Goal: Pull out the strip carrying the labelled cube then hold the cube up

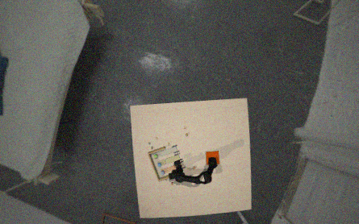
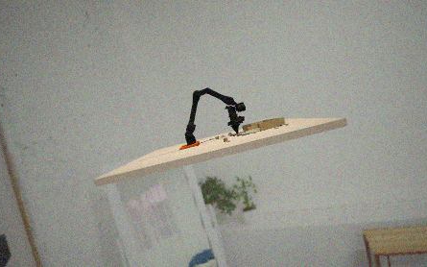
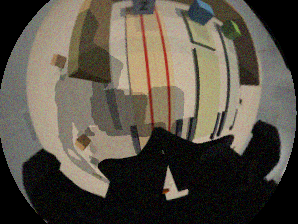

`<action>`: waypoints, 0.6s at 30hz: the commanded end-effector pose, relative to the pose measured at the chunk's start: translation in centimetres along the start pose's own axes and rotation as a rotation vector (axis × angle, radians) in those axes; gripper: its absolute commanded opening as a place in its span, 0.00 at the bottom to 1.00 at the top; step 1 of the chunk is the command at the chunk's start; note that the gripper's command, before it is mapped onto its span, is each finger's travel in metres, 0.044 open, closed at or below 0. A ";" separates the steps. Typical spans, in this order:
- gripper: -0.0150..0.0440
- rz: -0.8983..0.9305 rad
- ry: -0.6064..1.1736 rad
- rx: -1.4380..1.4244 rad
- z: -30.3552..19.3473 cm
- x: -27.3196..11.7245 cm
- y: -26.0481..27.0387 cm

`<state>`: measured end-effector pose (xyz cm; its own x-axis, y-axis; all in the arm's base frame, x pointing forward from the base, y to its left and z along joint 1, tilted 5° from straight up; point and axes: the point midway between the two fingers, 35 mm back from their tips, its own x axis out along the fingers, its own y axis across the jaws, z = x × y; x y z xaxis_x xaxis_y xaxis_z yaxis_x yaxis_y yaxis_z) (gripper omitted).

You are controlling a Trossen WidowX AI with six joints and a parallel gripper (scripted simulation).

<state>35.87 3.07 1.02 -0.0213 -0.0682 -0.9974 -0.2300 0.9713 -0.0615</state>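
One gripper [image 1: 181,164] [image 2: 237,132] [image 3: 157,129]: closed, nothing visible gripped; tips at red-lined strip's [image 1: 169,168] [image 3: 158,65] near end.
Cube "2" [image 1: 162,172] [image 3: 144,6]: strip's far end, toward bench's [image 1: 222,193] [image 2: 158,156] [image 3: 40,90] left edge, top view.
Pull, judged: light pressure, straight, slow, toward right edge; avoid green strip [image 3: 207,95].

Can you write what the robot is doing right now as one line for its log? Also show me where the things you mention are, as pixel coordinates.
fingers [image 2: 237,133]: shut | labelled cube [image 3: 144,5]: on red-lined strip [image 3: 156,65] | cube: not lifted
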 end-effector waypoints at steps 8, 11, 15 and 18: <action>0.25 0.003 -0.001 -0.005 -0.5 0.3 0.0; 0.25 0.003 0.000 -0.005 -0.9 0.3 0.0; 0.25 0.003 0.000 -0.005 -1.5 0.3 0.0; 0.25 0.003 0.000 -0.005 -2.0 0.3 0.0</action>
<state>34.94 2.78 1.11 -0.0052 -0.0638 -0.9979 -0.2294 0.9714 -0.0609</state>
